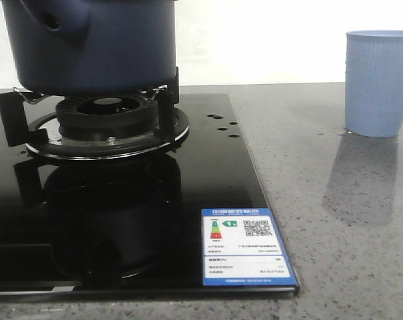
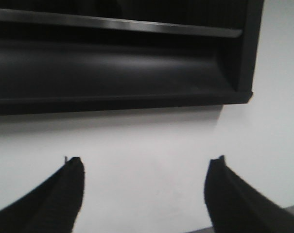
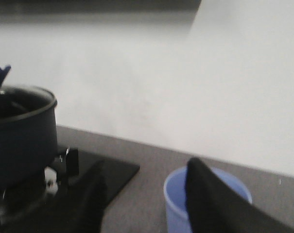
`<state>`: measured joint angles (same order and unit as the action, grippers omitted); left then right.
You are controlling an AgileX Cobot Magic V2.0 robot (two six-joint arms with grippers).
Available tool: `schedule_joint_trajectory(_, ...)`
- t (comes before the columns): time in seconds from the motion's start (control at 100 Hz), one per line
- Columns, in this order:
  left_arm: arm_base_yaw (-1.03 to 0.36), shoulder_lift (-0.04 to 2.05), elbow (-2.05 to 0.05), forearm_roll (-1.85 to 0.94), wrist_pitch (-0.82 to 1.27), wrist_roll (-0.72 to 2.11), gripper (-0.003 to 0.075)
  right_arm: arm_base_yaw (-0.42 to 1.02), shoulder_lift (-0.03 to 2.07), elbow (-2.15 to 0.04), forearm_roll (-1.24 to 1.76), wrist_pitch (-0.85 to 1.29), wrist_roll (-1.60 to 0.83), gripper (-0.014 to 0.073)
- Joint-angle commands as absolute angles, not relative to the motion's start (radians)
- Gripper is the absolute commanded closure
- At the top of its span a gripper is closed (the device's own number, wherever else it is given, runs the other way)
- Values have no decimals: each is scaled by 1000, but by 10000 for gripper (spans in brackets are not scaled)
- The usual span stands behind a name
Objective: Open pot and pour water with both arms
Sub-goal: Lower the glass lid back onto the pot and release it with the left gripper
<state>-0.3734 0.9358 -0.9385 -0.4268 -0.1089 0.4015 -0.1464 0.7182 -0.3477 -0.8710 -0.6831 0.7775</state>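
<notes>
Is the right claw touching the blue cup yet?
Cannot tell. In the right wrist view the right claw is open and one finger overlaps the cup, but no contact or gap shows plainly. The front view shows the cup alone.

Counter (image 1: 308,200) between pot (image 1: 94,47) and cup (image 1: 379,83) free.

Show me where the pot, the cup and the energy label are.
pot (image 1: 108,53), front view, on its side wall
cup (image 1: 380,83), front view, on its ribbed wall
energy label (image 1: 246,248), front view, at its middle
</notes>
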Motion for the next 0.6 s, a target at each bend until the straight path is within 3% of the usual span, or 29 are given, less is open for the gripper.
schedule_joint_trajectory(0.0, -326, 884, -976, -422, -111, 401, 472, -153, 712, -453, -831, -716, 778, 537)
schedule_joint_trajectory(0.05, -297, 863, -971, -422, -66, 401, 580, -153, 712, -488, -831, -684, 778, 657)
schedule_joint_trajectory(0.12, -259, 828, -961, -422, 0, 401, 734, -153, 712, -518, -831, -638, 778, 655)
schedule_joint_trajectory(0.31, -207, 669, -821, -422, -24, 401, 736, -153, 635, -467, -831, -652, 781, 655)
schedule_joint_trajectory(0.59, -207, 250, -472, -450, -55, 401, 736, -153, 363, -213, -831, -598, 776, 655)
